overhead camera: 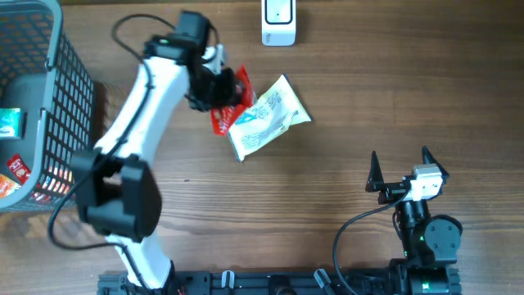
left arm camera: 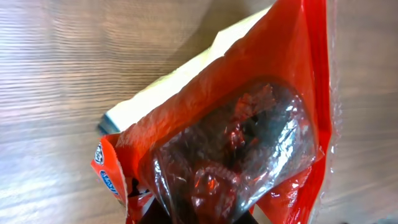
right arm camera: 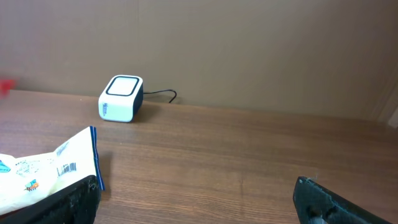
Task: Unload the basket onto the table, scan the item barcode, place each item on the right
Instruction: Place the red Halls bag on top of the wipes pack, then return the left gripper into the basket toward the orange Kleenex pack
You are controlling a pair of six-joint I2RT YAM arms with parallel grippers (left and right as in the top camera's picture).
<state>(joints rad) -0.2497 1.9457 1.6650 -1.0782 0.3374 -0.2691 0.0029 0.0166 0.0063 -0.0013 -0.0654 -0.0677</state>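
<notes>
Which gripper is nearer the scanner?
Left. The left gripper, shut on the red packet, is a short way from the scanner; the right gripper, open, sits by its base, much farther off.

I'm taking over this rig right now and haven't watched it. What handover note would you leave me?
The left gripper is shut on the red packet, beside and partly over the white packet. The right gripper is open, empty, parked at the near right. The scanner sits at the far edge, apart from both packets; the basket is at the left. Done: red packet gripped. To do: bring its barcode to the scanner; whether it was scanned, I cannot tell.
</notes>
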